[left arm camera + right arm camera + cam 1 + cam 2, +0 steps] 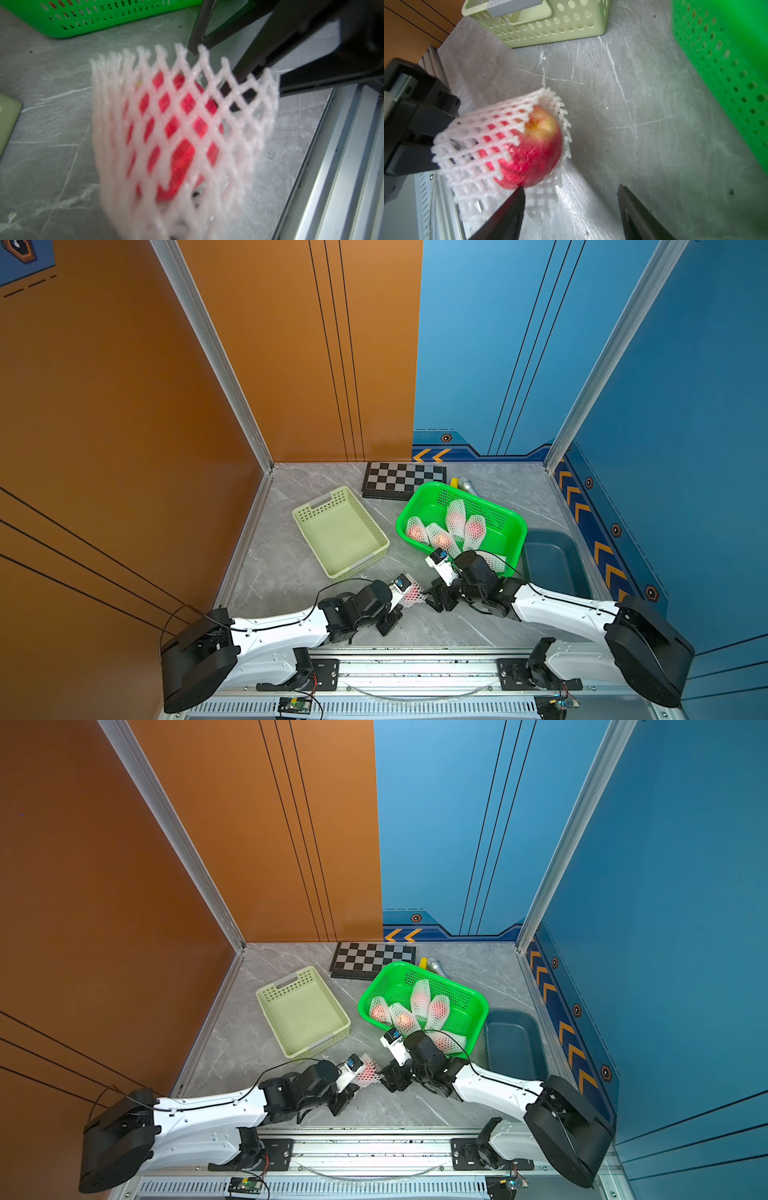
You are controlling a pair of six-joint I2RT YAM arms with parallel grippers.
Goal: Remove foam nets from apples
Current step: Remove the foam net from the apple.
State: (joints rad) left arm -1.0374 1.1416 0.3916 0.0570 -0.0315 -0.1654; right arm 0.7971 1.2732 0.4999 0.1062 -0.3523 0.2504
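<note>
A marble table (291,568): near its front edge, the left gripper (436,145) pinches one end of a foam net (483,133); a red apple (537,149) (yellow patch showing) pokes out the other. The right gripper (570,189) gapes beside it, empty.

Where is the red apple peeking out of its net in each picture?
Top view: apple just robot-side of the green basket.
Top view: apple, same spot.
Left wrist: apple, centre, behind net.
Right wrist: apple, centre, poking from net.
Shared landmark: the green basket.
</note>
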